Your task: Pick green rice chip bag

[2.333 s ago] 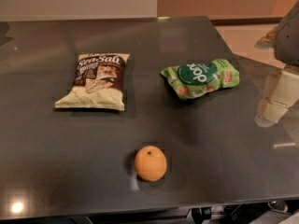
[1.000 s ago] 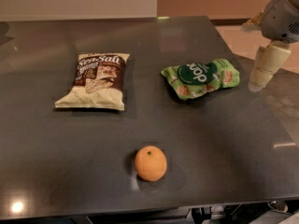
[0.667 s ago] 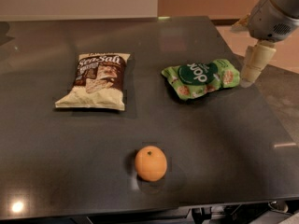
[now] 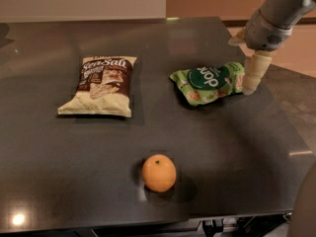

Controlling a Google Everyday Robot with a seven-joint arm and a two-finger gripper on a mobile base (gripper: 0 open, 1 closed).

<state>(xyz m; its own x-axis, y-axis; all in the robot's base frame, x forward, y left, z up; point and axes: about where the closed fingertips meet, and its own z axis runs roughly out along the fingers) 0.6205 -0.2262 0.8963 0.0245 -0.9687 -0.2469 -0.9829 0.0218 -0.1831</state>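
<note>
Lying flat on the dark, glossy table: the green rice chip bag, beyond the orange and off to its right. Crinkled, stretched left to right, with the dark green round logo facing up (white letters upside down from this side) and tan rice cakes printed near both ends.

Farther right of the orange and equally far back: the gripper, cream-coloured, pointing down from a grey arm entering at the top right corner. Hanging right at the bag's right end, overlapping its edge in this view; cannot tell whether touching or just above. Fully open (two cream fingers showing, well apart).

Beyond the orange and to its left, well apart: a cream-and-brown Sea Salt bag, also flat, label up.

Orange itself upright near the table's front edge, alone, casting a faint reflection.
</note>
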